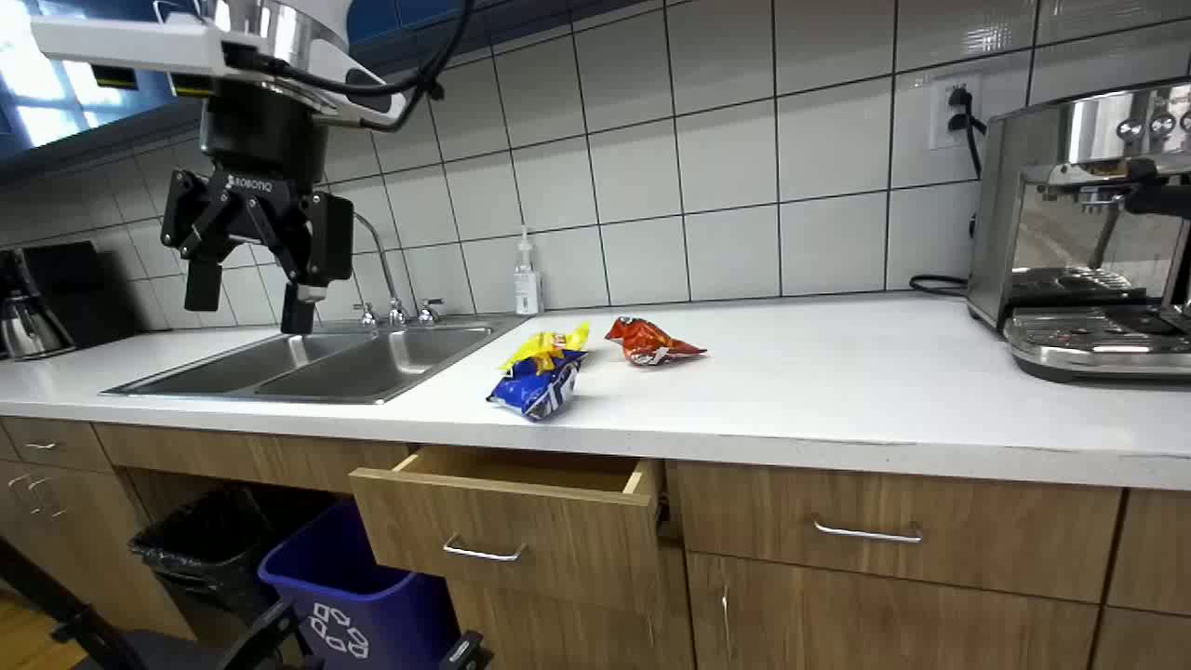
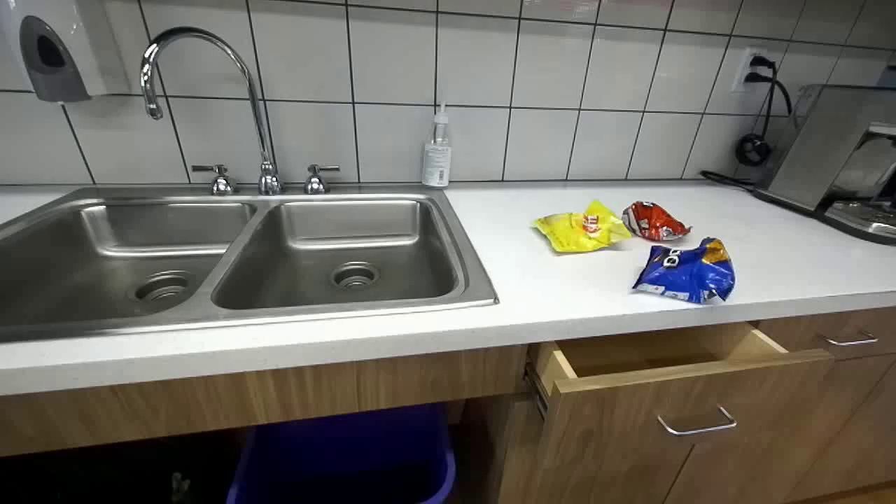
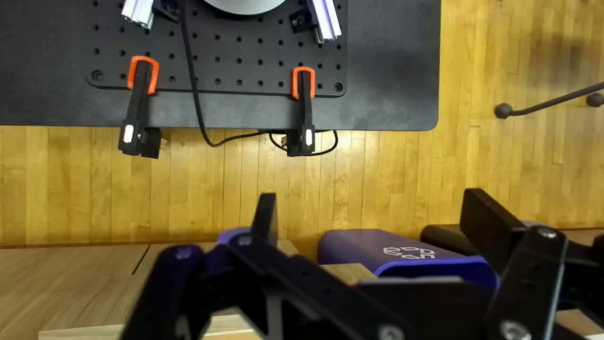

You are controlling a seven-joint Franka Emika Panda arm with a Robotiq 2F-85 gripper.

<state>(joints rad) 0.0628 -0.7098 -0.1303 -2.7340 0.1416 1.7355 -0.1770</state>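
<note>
A black robot hand [image 1: 249, 302] hangs in midair in a kitchen, its two fingers [image 3: 490, 226] spread wide apart, higher than a pulled-out wooden drawer [image 1: 577, 540] and to the left of it in an exterior view. On the white counter [image 1: 809, 391] above the drawer lie a blue snack bag [image 2: 682, 273], closest to it and near the front edge, with a yellow bag [image 2: 581, 229] and a red bag [image 2: 654, 222] farther back. A blue recycling bin [image 1: 400, 614] stands on the drawer's left, lower down, and a trash can [image 1: 200, 586] in a black liner sits farther left. Both exterior views show a steel sink [image 2: 350, 231] set in the counter left of the drawer, a soap bottle [image 2: 437, 157] at the tiled wall [image 2: 392, 56] behind it, and a coffee machine [image 1: 1000, 223] well to its right. In the wrist view, a black table [image 3: 391, 61] faces the drawer across a strip of wood floor [image 3: 377, 174].
</note>
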